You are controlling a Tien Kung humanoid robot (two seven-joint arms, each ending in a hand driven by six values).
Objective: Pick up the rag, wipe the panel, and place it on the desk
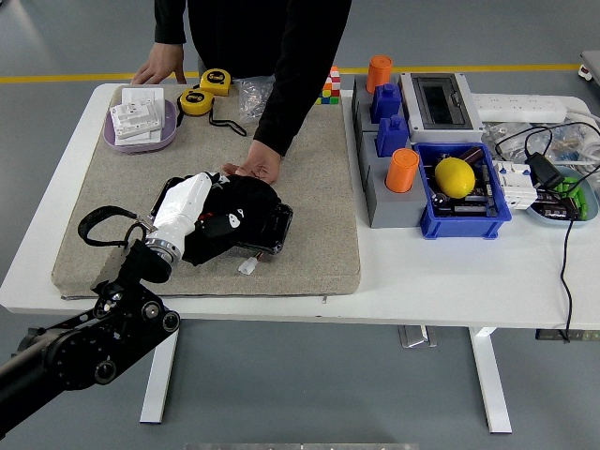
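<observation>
1. Fingers of the left hand (202, 214) were buried in the black rag (234, 211) and pressed down into it, apparently so the cloth could be dragged over the panel (270, 228) lying under it.
2. From the head view, the rag covered most of the dark panel, which lay on the grey mat (309, 197) near the table's (441, 277) front edge; only the panel's right end and a bit of its left end showed.
3. A person's hand (254, 170) rested at the panel's far edge, probably steadying it against the wiping.
4. The person's other hand (159, 71) was braced flat on the table's far side, beside a purple tray (169, 127).
5. No right hand was in view.
6. Counted: one rag, one panel, two yellow tape measures (206, 89), two orange cylinders (403, 170), one yellow ball (455, 176) in a blue bin (497, 214).
</observation>
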